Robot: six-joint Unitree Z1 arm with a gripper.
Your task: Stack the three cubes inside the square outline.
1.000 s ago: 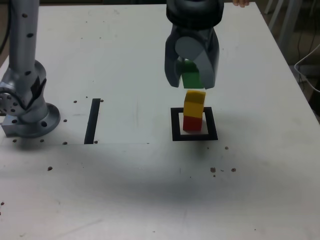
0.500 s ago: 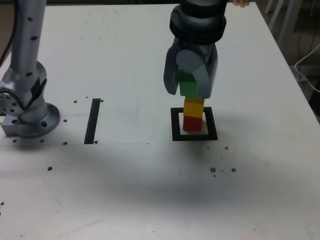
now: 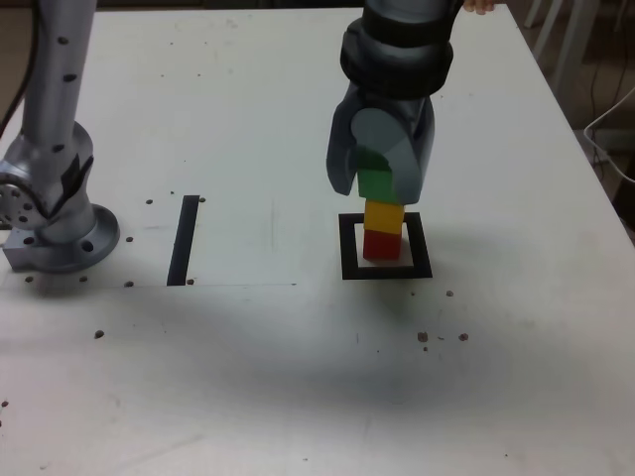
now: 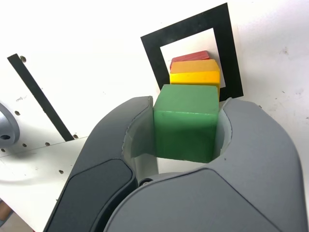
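We hold the green cube (image 4: 186, 121) clamped between the two jaws of the gripper (image 3: 378, 181), which press on two opposite side faces. The cube sits directly above the outline (image 3: 386, 246), at the top of the stack. Inside the outline, the red cube (image 3: 382, 244) rests on the table (image 3: 248, 377) and the yellow cube (image 3: 384, 215) rests on the red cube. The green cube appears to touch the yellow cube or hang just over it; we cannot tell which. We judge the cubes rigid, light and smooth, so moderate jaw pressure on flat opposite faces should suffice. The stack is narrow, so a sideways nudge on release could topple it. A black strip (image 3: 183, 240) lies well apart from the outline, toward the arm base (image 3: 55, 223).
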